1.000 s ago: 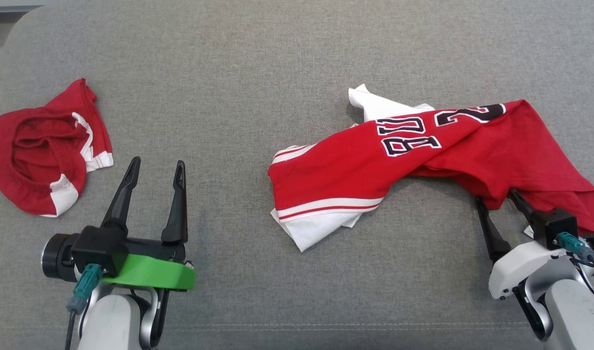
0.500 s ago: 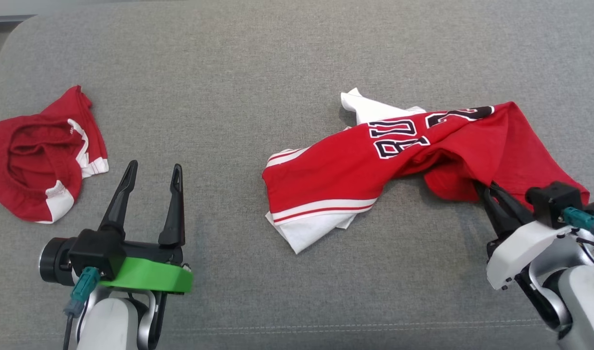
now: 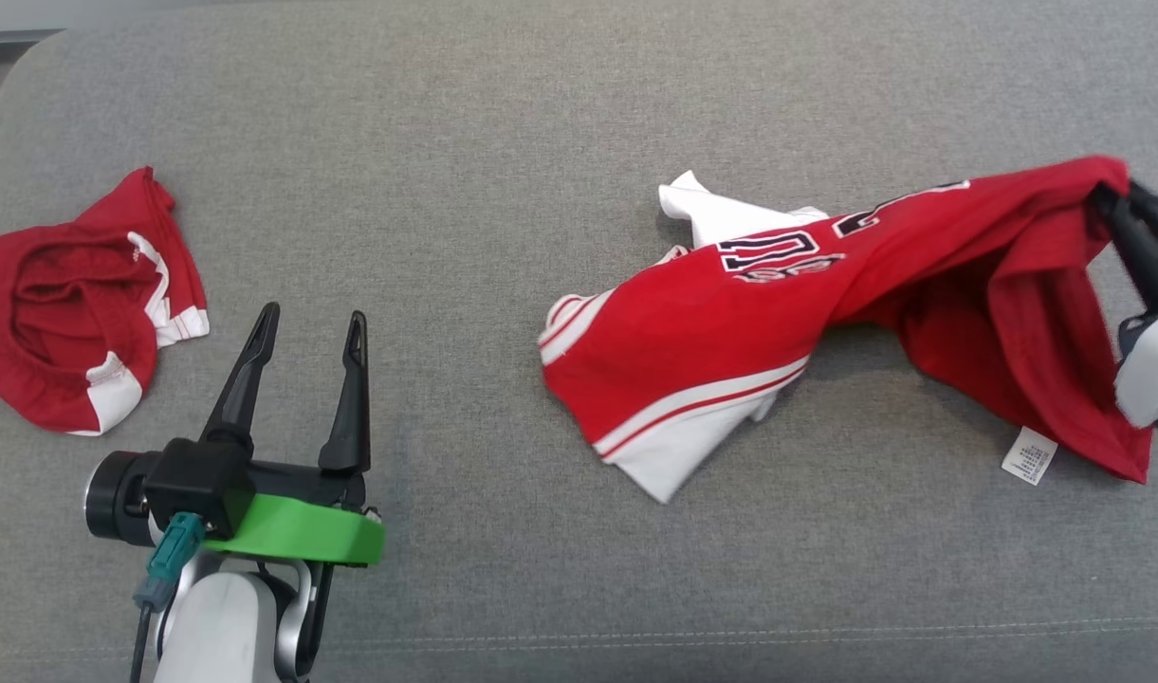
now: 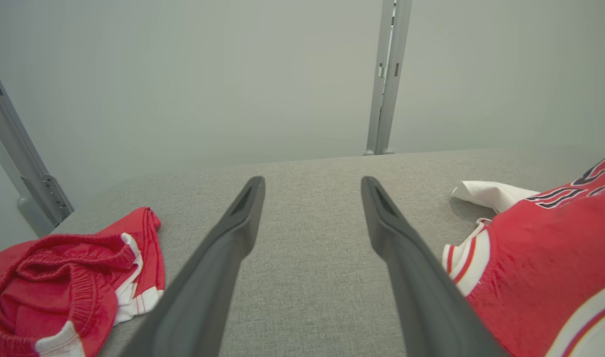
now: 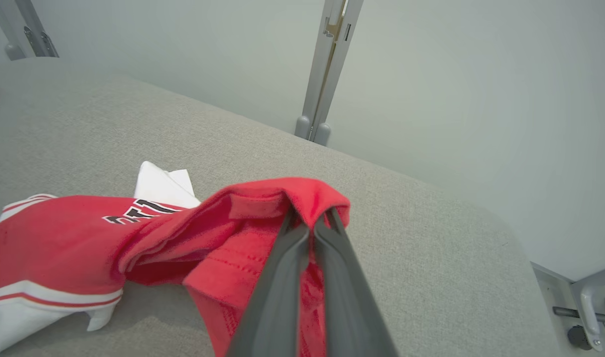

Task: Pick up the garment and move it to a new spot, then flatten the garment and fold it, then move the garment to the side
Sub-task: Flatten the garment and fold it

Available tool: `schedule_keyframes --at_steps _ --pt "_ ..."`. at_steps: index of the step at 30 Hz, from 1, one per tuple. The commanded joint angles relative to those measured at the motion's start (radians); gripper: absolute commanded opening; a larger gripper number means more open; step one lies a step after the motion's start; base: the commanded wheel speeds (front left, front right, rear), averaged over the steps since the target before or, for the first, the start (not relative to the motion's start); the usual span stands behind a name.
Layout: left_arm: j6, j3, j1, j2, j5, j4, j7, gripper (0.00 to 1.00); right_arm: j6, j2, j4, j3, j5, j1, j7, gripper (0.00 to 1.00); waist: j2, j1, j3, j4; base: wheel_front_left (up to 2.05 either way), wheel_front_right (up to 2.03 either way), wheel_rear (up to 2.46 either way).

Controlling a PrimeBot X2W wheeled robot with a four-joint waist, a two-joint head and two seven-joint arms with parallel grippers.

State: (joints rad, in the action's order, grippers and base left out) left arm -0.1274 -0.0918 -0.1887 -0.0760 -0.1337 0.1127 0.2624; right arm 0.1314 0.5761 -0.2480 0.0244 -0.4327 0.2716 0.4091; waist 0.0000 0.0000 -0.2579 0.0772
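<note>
While left tool (image 3: 311,313) rests spread, right tool (image 3: 1110,201) aloft, pinching garment (image 3: 711,341) edge.

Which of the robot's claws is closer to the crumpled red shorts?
Left. The left gripper is just to the right of the red shorts, open and not touching them. The right gripper is far across, shut on the red jersey.

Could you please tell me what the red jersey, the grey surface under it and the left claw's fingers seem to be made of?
Red jersey: soft matte knit, apparently; it drapes and creases where the right claw pinches it.
Grey surface: woven upholstery cloth, judging by its weave and stitched seam.
Fingers of the left claw: probably matte dark plastic, smooth and moulded-looking.
</note>
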Motion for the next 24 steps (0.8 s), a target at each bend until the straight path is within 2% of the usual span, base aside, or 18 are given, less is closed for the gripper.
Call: schedule_keyframes --at_steps 1,4,7,12,15,20,24 --pt "-0.003 0.003 -0.012 0.001 0.002 0.0 0.003 1.0 -0.001 0.013 0.013 -0.001 0.021 0.029 -0.012 0.0 0.0 0.0 -0.006 0.009 0.0 0.0 0.0" --pt "-0.003 -0.006 -0.02 0.002 0.0 0.0 0.003 1.0 -0.002 0.066 0.097 0.01 0.096 0.101 -0.066 0.0 0.0 0.0 -0.019 0.025 0.0 0.0 0.0" --pt "-0.003 -0.014 -0.028 0.003 -0.005 0.005 0.003 1.0 -0.001 0.068 0.187 0.049 0.168 0.158 -0.141 0.0 0.0 0.0 -0.029 0.041 0.0 0.0 0.0" --pt "-0.004 -0.011 -0.026 0.006 -0.014 0.006 0.003 1.0 -0.001 -0.007 0.332 0.116 0.317 0.16 -0.252 0.0 0.0 0.0 -0.039 0.055 0.0 0.0 0.0" --pt "-0.004 -0.011 -0.022 0.008 -0.017 0.006 0.003 1.0 -0.002 -0.071 0.425 0.146 0.355 0.121 -0.304 0.0 0.0 0.0 -0.044 0.056 0.0 0.0 0.0" --pt "-0.003 -0.01 -0.029 0.001 -0.012 0.007 0.003 1.0 -0.002 -0.178 0.535 0.187 0.304 0.03 -0.372 0.0 0.0 0.0 -0.051 0.044 0.0 0.0 0.0" --pt "-0.004 -0.007 -0.029 -0.007 -0.008 0.003 0.003 1.0 -0.001 -0.225 0.513 0.19 0.262 -0.035 -0.351 0.0 0.0 0.0 -0.055 0.029 0.0 0.0 0.0"
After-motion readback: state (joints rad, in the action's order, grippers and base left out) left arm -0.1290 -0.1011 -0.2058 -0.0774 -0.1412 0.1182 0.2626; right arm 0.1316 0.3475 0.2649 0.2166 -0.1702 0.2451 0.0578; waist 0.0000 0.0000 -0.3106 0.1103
